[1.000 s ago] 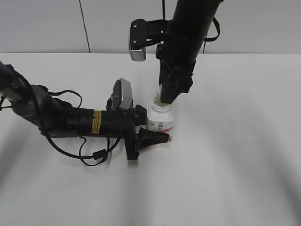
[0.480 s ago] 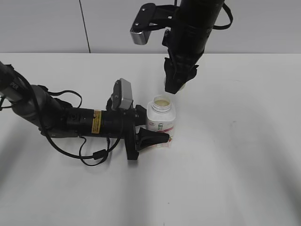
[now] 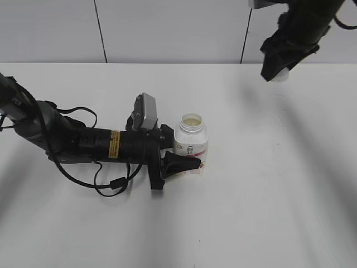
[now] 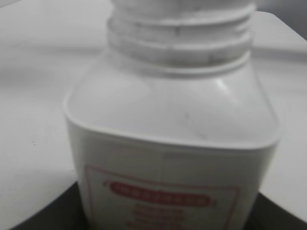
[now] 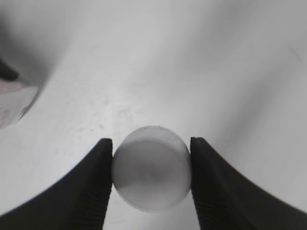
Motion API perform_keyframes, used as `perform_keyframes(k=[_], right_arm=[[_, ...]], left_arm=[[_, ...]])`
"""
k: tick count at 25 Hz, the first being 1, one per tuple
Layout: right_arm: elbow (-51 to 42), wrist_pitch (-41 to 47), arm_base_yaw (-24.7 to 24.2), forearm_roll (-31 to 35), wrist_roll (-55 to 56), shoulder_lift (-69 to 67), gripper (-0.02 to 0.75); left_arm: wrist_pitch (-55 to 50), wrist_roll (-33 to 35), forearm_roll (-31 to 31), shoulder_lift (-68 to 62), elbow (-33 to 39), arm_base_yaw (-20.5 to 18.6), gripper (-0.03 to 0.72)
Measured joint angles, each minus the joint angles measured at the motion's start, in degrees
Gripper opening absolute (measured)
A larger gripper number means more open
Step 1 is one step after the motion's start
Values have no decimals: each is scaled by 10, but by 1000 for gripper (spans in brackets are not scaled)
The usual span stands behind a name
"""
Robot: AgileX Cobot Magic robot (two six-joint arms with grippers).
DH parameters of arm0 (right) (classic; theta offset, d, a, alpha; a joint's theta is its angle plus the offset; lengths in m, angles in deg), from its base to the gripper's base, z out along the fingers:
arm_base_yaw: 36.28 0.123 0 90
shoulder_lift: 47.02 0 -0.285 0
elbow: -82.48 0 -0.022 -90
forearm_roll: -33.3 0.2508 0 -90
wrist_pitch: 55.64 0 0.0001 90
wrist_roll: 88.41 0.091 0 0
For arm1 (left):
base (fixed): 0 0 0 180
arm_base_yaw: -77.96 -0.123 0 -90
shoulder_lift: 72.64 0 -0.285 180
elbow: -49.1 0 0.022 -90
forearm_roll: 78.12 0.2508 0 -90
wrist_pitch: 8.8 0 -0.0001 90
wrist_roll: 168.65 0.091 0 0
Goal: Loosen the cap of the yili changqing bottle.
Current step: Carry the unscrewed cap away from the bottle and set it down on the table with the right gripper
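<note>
The squat white yili changqing bottle (image 3: 191,143) stands upright mid-table with its mouth open, showing pale contents. My left gripper (image 3: 184,159) lies low along the table and is shut on the bottle's body; in the left wrist view the bottle (image 4: 172,134) fills the frame, bare neck threads at the top. The round white cap (image 5: 151,168) is off the bottle, pinched between my right gripper's (image 5: 151,173) two black fingers. In the exterior view that right gripper (image 3: 276,71) hangs high at the back right, with the cap (image 3: 281,76) peeking out below it.
The white table (image 3: 268,195) spreads around the bottle. The left arm's body and cables (image 3: 83,145) lie across the table's left half. A grey panelled wall (image 3: 167,28) closes the back.
My right gripper has lifted off the bottle's neck with the cap and swung up and to the right, leaving the mouth open. The left gripper and bottle have stayed put.
</note>
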Motion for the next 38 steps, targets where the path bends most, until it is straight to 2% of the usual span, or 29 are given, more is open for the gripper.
perform_keyframes(k=[5,11,18,38], right_arm=[[-29,-53,-81,4,90,0,389],[-135,-123,-121,12,120,0,388],[-232,-244,-125,40,125,-2,388],[-238,-278,-125,43,126,-57,388]], left_arm=[[1,0,0,0,0,0,385],[1,0,-1,0,0,0,385],[1,0,-1,0,0,0,385],[2,0,-1,0,0,0,385]])
